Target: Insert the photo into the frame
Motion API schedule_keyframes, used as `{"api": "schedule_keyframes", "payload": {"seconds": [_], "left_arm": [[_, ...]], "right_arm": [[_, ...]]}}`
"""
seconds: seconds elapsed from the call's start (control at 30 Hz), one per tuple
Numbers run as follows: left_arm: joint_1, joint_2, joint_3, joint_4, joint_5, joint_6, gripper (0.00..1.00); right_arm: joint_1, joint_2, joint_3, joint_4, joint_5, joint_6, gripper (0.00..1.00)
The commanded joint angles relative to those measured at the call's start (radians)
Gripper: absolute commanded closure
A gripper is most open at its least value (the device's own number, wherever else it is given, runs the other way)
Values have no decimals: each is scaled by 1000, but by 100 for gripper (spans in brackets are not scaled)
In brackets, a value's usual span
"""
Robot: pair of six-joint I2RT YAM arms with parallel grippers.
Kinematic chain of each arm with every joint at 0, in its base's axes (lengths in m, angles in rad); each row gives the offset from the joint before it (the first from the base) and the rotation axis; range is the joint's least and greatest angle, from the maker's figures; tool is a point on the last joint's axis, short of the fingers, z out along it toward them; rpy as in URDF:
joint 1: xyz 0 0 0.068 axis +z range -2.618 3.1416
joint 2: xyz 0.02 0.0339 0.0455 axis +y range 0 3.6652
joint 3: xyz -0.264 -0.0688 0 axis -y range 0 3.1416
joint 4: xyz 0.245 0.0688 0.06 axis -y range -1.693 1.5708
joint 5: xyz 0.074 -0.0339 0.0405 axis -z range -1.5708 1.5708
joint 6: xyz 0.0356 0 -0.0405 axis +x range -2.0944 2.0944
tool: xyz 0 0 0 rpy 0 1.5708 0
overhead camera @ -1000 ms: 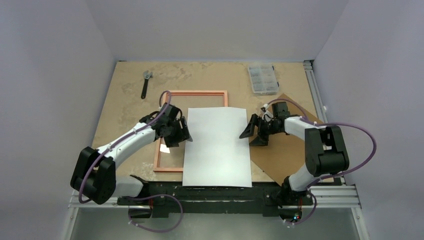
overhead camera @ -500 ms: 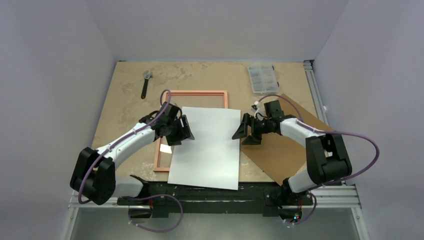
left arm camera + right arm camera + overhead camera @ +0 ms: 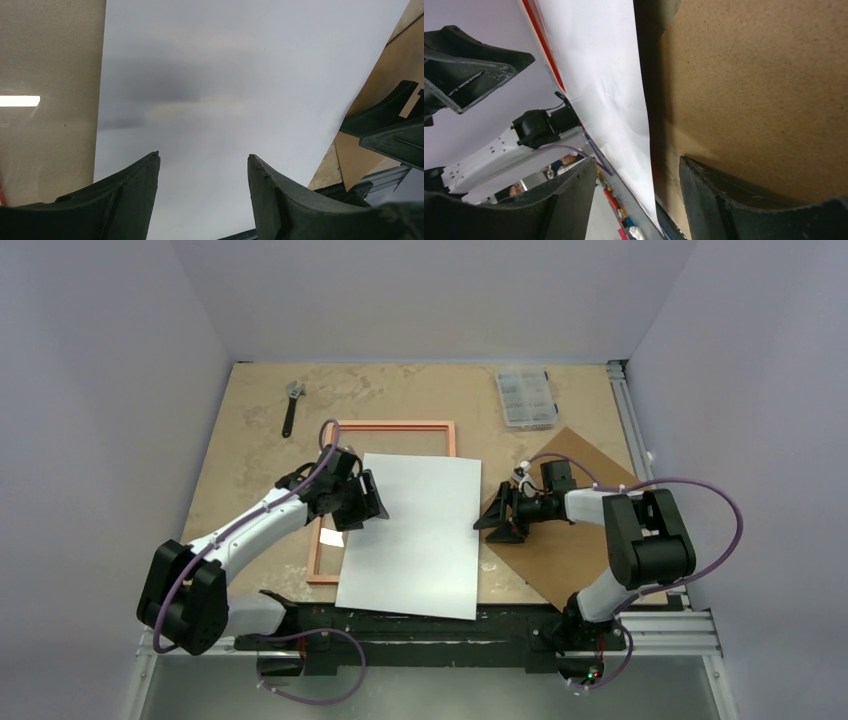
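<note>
Photo has slid left since a second ago, near end swung further left. Right gripper is still at its right edge. Photo now lies white side up, skewed, covering right part of frame, near edge at table front. Right gripper hangs over brown backing board, at photo's edge, jaws apart, gripping nothing. Left gripper sits over photo's left edge, jaws likewise spread, nothing clamped between them.

No legible text or markings
</note>
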Motion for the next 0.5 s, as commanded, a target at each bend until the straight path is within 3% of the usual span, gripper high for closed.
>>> {"api": "schedule_keyframes", "payload": {"seconds": [0.0,0.17,0.33,0.47], "left_arm": [[-2,-31,-5,22,12,-7,38],[-3,-22,-3,28,17,-6,38],[-3,-17,-7,26,19,-6,39],[-4,-22,-12,33,22,-6,39]], "right_arm": [[11,36,-38,143,-58,54,41],[61,57,-25,210,-74,104,48],[106,59,-26,291,-64,193,66],[106,-4,-4,245,-31,192,82]]}}
